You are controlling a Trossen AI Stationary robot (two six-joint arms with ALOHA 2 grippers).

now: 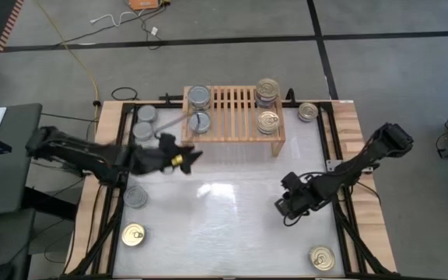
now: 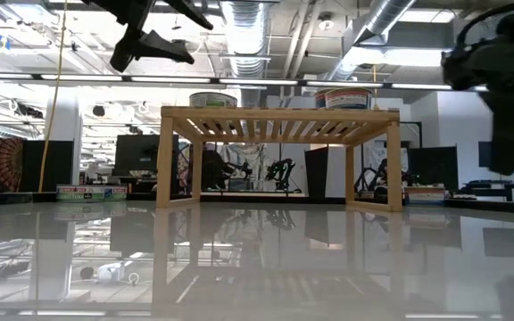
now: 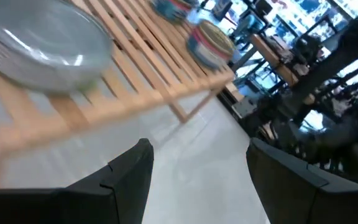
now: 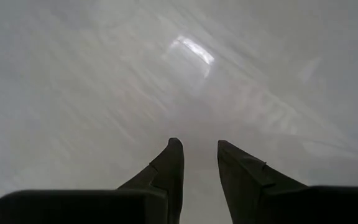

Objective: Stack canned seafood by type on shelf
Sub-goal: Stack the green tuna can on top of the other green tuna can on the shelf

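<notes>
The light-wood shelf (image 1: 233,117) stands at the table's far middle. On its left end rest two silver-topped cans (image 1: 199,96) (image 1: 199,121). On its right end are a stack of gold-topped cans (image 1: 267,89) and a single gold-topped can (image 1: 268,122). My left gripper (image 1: 189,159) hangs open in the air just in front of the shelf's left end, with nothing between its fingers (image 3: 132,168). A silver can (image 3: 42,43) on the slats shows just ahead of it. My right gripper (image 1: 282,208) is low over the bare table at the right, its fingers (image 4: 173,165) close together and holding nothing.
Loose cans lie on the table: silver ones at far left (image 1: 147,114) (image 1: 143,131) and at left (image 1: 135,196), gold ones at near left (image 1: 133,235), far right (image 1: 308,111) and near right (image 1: 322,257). The table's middle (image 1: 224,210) is bare.
</notes>
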